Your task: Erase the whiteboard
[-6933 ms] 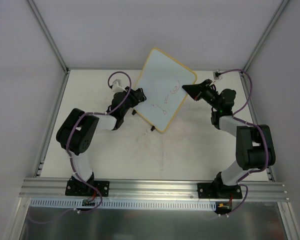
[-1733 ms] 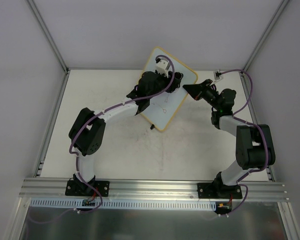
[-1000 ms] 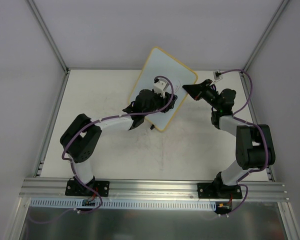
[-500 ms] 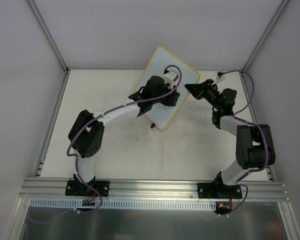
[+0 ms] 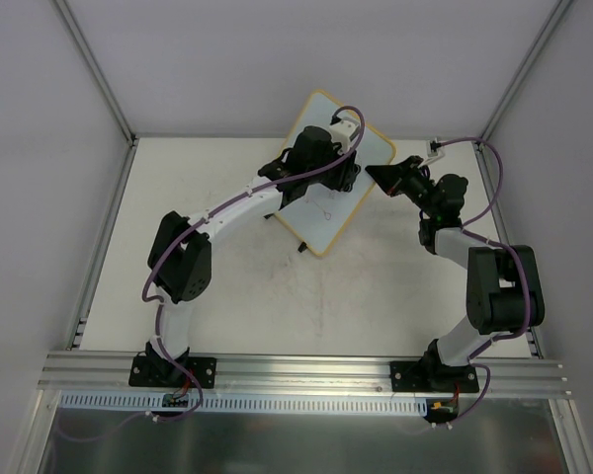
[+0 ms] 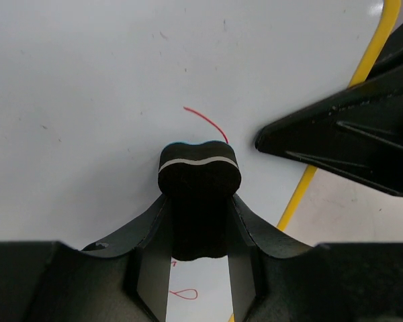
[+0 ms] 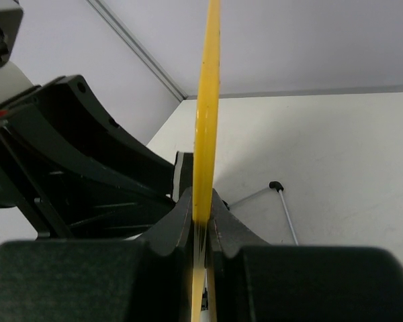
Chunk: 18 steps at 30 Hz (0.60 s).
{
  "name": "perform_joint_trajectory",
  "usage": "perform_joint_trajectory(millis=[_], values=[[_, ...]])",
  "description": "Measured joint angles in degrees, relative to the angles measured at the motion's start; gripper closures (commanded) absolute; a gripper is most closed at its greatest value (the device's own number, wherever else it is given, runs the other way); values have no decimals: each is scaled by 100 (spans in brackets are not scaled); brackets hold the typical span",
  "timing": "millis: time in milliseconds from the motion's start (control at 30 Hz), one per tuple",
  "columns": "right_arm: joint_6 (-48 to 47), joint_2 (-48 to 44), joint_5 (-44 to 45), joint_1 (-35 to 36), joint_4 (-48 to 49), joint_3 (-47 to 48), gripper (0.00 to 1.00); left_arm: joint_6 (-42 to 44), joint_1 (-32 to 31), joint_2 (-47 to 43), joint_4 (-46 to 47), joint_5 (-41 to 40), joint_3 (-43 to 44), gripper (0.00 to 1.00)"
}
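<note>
White table point(image 5: 376, 296), pale grey walls point(image 5: 208, 59)

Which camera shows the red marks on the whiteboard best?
The left wrist view: a red stroke lies just beyond the eraser, and a small red loop shows at the bottom of the picture. The top external view gives only a faint mark. The right wrist view sees the whiteboard edge-on, so no marks.

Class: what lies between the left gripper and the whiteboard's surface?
A small black eraser, held by the left gripper, its far end at the whiteboard beside a short red stroke. The left wrist view shows this.
</note>
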Motion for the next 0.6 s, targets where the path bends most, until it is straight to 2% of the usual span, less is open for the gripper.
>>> perform_joint_trajectory(millis=[333,600], values=[[-9,0,-13,9,-24,11,100,424,122,522,-339,302,1279,100],[-39,0,-28,28,-22,22,100,654,160,772,-334,433,1829,100]])
